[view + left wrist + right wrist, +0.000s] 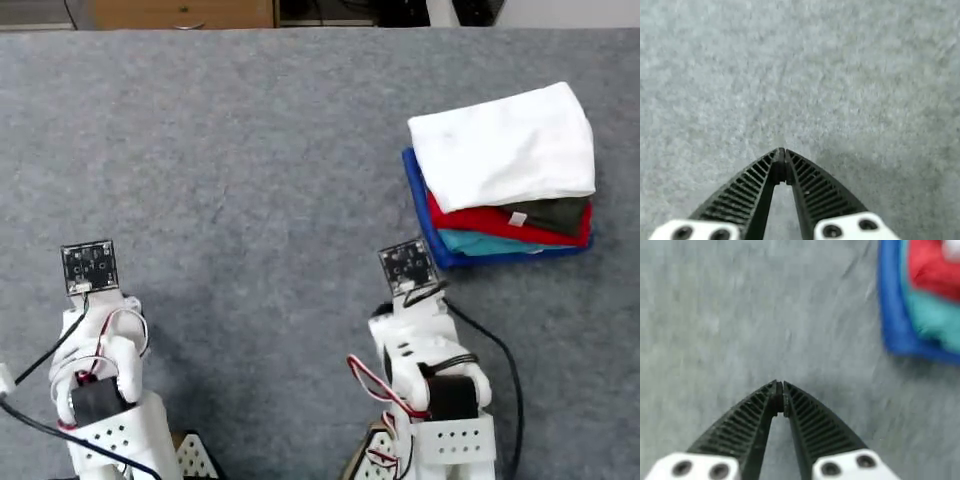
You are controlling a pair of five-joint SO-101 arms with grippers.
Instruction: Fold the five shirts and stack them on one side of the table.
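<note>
High view, L to R: left arm (100, 390) sits folded back at near table edge, white segments w/ black motor, black square board (90, 267) at its front end facing up. Left wrist view: left gripper (780, 156) is clenched on itself, black ribbed fingers (747, 192) touching at tips, low over grey felt-like table cover (250, 150). Ahead of it the grey cover runs wide up to far table edge, w/ wooden cabinet (185, 12) beyond. A broad grey strip also lies btwn the two arms.

Right arm (435, 390) has the same folded pose, approx. parallel to the left and well apart, w/ black cable (505, 360) looping along its outer side. Right gripper (779, 390) is likewise clenched, tips touching, over grey cover.

Ahead of right gripper and toward its outer side, not touching it, is the stack of folded shirts. Bottom to top: blue shirt (425, 215), teal shirt (480, 243), red shirt (500, 222), dark olive shirt (560, 215), white shirt (505, 145). White one lies askew, so the lower shirts' edges show on the gripper's side. A narrow grey gap separates the stack's near corner from the right arm's board.
</note>
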